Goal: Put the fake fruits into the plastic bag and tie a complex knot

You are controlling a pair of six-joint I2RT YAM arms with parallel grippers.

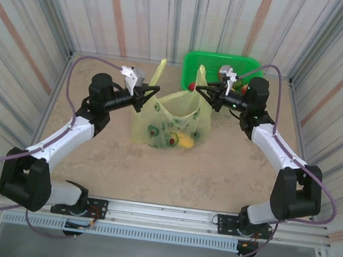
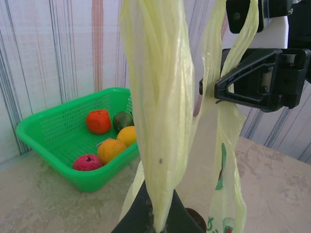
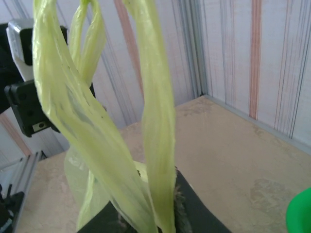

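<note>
The plastic bag (image 1: 173, 117), yellow-green with avocado prints, stands in mid-table, mouth stretched between the arms. A yellow mango (image 1: 185, 142) lies inside with other fake fruits. My left gripper (image 1: 146, 92) is shut on the left handle loop (image 2: 158, 121), which rises from between its fingers (image 2: 158, 224). My right gripper (image 1: 197, 89) is closing on the right handle loop (image 3: 158, 126); its fingertips (image 2: 214, 90) are around that strip. The loops stand apart; no knot is tied yet.
A bright green basket (image 1: 222, 66) sits at the back right behind the bag. It holds a red-orange fruit (image 2: 98, 121), a green avocado (image 2: 121, 120), two oranges (image 2: 112, 149) and a pink-red fruit (image 2: 87, 162). Striped walls enclose the table.
</note>
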